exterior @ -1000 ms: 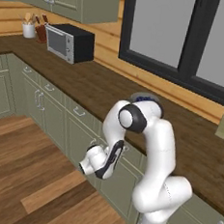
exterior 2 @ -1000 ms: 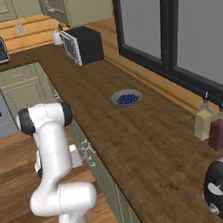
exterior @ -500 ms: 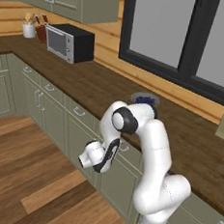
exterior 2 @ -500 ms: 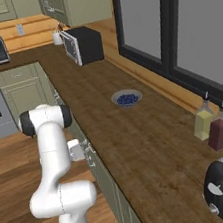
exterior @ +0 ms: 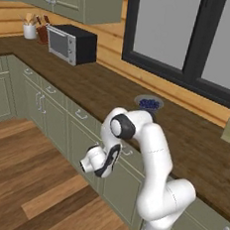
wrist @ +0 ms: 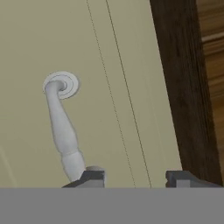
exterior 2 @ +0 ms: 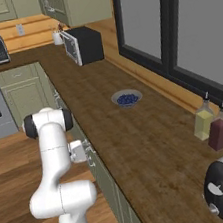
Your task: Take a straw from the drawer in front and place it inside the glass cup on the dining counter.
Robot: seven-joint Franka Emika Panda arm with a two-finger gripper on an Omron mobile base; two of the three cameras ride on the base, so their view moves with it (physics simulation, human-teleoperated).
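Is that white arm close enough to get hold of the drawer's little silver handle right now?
Probably yes. In the hand view the gripper is right up against the drawer front, and the handle runs down to one fingertip. Nothing stands between them, though the handle sits beside that fingertip rather than squarely between the jaws.

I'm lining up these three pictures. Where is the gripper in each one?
Left base view: the gripper is low, left of centre, in front of the cabinet fronts.
Right base view: left of centre, just below the worktop's edge.
Hand view: bottom edge, tips apart, beside the silver handle.
Shared landmark: the dark wood worktop.
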